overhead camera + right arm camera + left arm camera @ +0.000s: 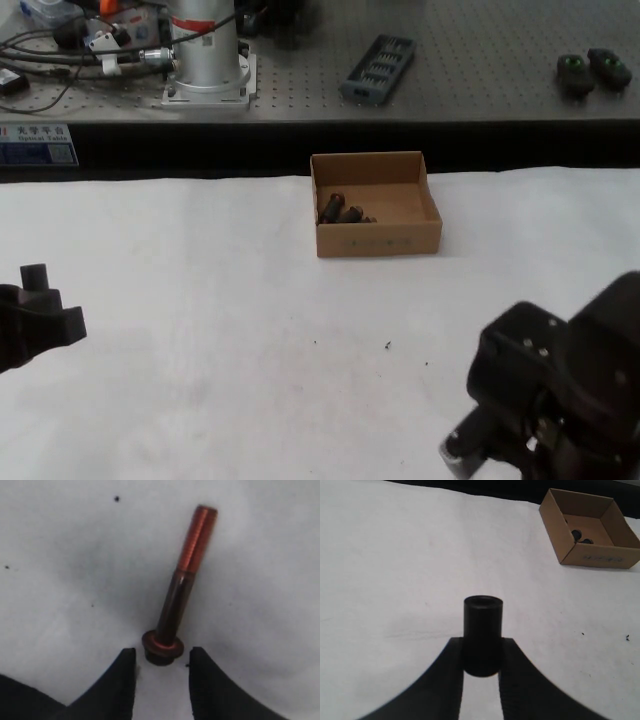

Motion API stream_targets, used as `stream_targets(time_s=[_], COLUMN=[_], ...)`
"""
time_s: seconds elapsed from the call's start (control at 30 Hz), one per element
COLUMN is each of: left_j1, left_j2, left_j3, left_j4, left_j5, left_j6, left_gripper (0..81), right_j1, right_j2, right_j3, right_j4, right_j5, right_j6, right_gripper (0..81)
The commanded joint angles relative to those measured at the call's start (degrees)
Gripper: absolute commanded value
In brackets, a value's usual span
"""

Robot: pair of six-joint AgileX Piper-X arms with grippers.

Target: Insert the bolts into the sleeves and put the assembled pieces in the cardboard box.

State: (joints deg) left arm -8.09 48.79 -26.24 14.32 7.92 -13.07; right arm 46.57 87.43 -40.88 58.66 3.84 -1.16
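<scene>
The bolt [182, 585] lies flat on the table [200, 300] at the near right. Its head sits in the gap between the tips of the right fingers [120, 680], which stand apart, and its long axis runs straight away from them. The left fingers [445, 680], near left, are clamped on 1 sleeve [482, 625], well apart from the bolt. The cardboard box [378, 240] sits far, centre.
</scene>
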Motion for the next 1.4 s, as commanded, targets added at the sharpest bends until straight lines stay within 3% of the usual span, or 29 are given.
stream_targets(time_s=[0.0, 0.43, 1.07, 1.37], left_j1=[0.11, 0.11, 0.11, 0.11], left_j2=[-0.55, -0.55, -0.55, -0.55], left_j3=[-0.24, -0.24, -0.24, -0.24], left_j4=[-1.17, -1.17, -1.17, -1.17], left_j5=[0.18, 0.18, 0.18, 0.26], left_j6=[-0.38, -0.38, -0.38, -0.38], left_gripper=[4.4, 4.4, 4.4, 4.4], right_j1=[-0.39, -0.39, -0.39, -0.39], right_j2=[-1.21, -1.24, -1.24, -1.24], right_j3=[0.8, 0.67, 0.67, 0.67], right_j4=[-0.65, -6.25, -3.96, -3.94], right_j5=[-1.4, -1.42, -1.42, -1.31], right_j6=[3.51, 5.05, 6.61, 7.56], right_gripper=[26.9, 26.9, 26.4, 9.1])
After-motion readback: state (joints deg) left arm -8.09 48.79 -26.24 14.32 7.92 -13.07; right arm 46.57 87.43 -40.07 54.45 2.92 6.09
